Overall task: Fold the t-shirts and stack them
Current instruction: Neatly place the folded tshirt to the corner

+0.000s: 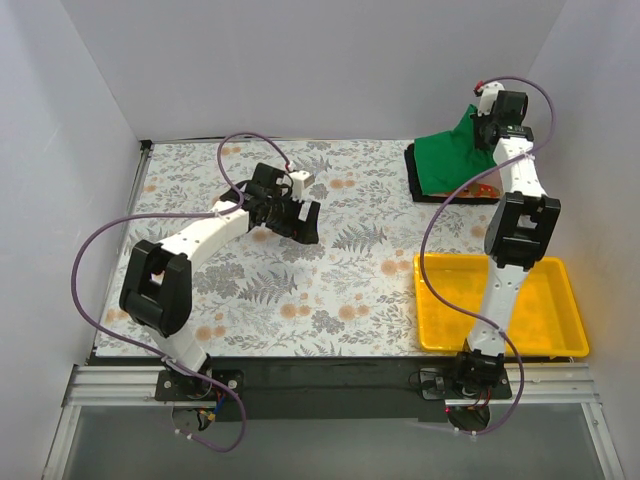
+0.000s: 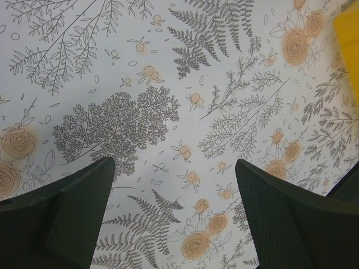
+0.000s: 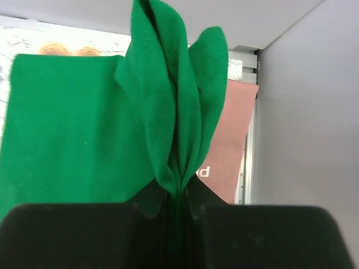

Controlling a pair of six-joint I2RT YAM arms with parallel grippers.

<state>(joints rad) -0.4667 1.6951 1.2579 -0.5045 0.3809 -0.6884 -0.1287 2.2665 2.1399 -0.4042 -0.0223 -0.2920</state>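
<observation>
The bright green t-shirt [image 1: 450, 160] lies at the far right of the table, on top of the black shirt [image 1: 412, 172] and the pink one [image 1: 484, 189], whose edges show under it. My right gripper [image 1: 487, 122] is shut on a bunched fold of the green shirt [image 3: 168, 101] and lifts that corner above the pile. The pink shirt [image 3: 230, 145] shows beside the wall in the right wrist view. My left gripper [image 1: 300, 222] is open and empty over the floral tablecloth [image 2: 179, 112] near the middle; its fingers [image 2: 56, 218] hold nothing.
A yellow plastic tray [image 1: 545, 310] stands at the near right, under my right arm; its corner shows in the left wrist view [image 2: 348, 33]. White walls close the far side and both sides. The pile sits close to the right wall [image 3: 308, 123].
</observation>
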